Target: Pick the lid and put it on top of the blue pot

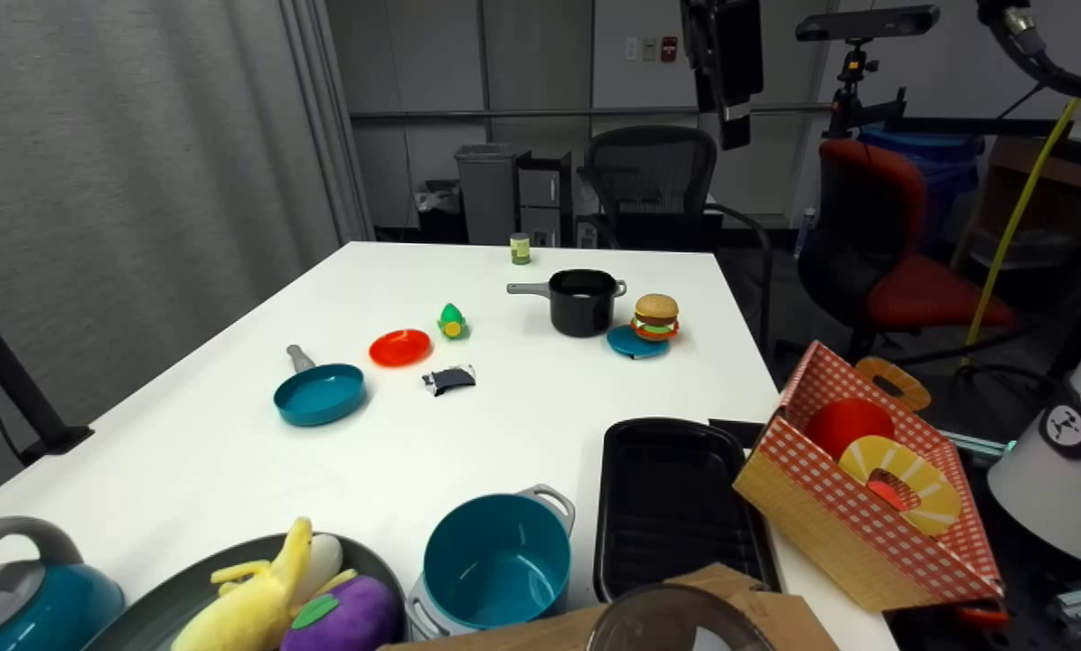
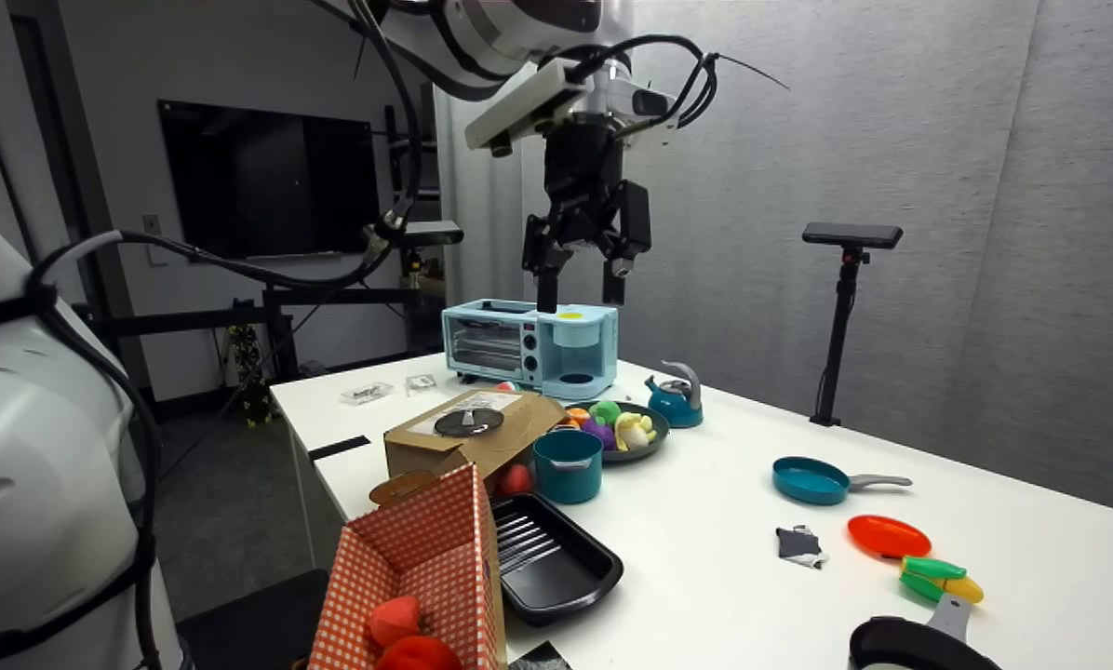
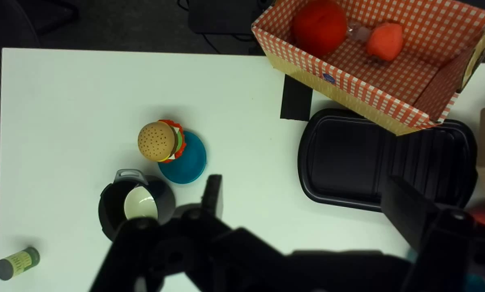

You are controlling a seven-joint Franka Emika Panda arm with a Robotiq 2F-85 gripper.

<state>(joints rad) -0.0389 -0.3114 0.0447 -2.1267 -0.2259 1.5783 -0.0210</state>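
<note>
White table [image 2: 696, 558] — round see-through lid [image 2: 469, 425] atop cardboard box [image 2: 512, 432].

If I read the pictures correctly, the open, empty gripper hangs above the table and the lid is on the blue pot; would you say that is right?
Not quite: the lid is not on the blue pot but on the cardboard box beside it, as both exterior views show. The open, empty gripper does hang above the table.

Wht rounded arm [image 2: 45, 456], blk cables [image 2: 414, 158]; blk gripper [image 2: 580, 290], blocky fingers [image 2: 546, 290]; rnd b/w logo [image 1: 1065, 425].
</note>
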